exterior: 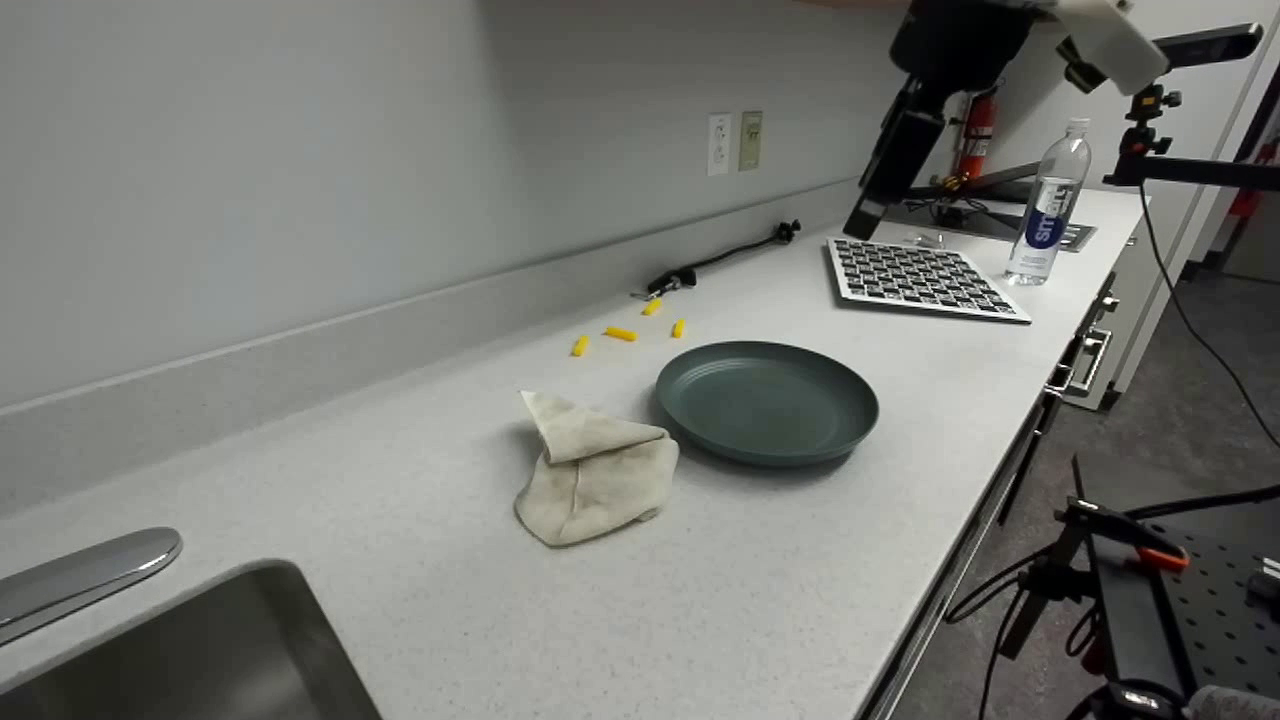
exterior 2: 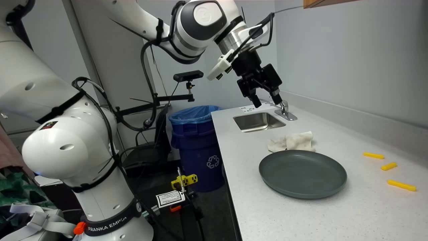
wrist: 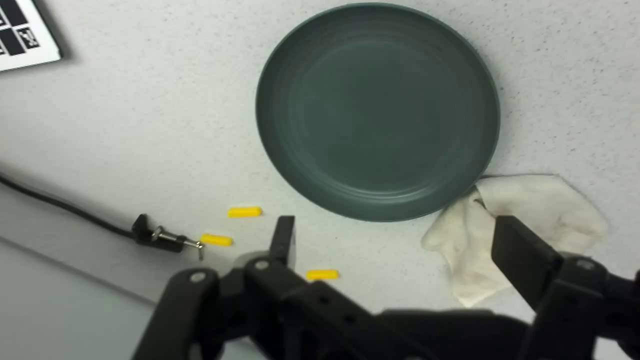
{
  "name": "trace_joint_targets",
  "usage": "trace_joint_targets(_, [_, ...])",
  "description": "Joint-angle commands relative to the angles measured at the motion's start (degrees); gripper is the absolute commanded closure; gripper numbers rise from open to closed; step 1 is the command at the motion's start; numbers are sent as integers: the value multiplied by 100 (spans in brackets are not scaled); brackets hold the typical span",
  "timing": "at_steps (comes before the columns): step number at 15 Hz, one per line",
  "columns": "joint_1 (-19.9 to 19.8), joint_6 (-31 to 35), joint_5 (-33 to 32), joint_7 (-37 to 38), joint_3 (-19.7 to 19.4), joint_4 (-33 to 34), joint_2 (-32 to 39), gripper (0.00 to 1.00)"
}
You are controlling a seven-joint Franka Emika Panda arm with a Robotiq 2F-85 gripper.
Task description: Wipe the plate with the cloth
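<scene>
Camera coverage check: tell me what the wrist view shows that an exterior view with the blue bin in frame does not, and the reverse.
In the wrist view only, of these two: a corner of the checkered board and the black-and-metal cable end.

In an exterior view only, chiefly: the blue bin, the sink, the faucet and the white robot arm.

In both: the green plate, the cloth, three yellow pieces and the open pincer.

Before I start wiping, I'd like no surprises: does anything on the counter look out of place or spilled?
Four yellow pieces lie scattered between the plate and the wall. They look stray, since wiping needs only plate and cloth. The cloth lies crumpled, which seems normal; I see no spill.
</scene>
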Motion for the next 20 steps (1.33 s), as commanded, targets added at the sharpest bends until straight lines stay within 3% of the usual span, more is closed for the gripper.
trace_joint_targets(1, [-81, -9, -21, 25, 39, -51, -181, 0])
trace_joint_targets(4, [-139, -9, -37, 56, 54, -186, -490, 0])
trace_joint_targets(20, [-140, -9, -37, 72, 64, -233, -506, 0])
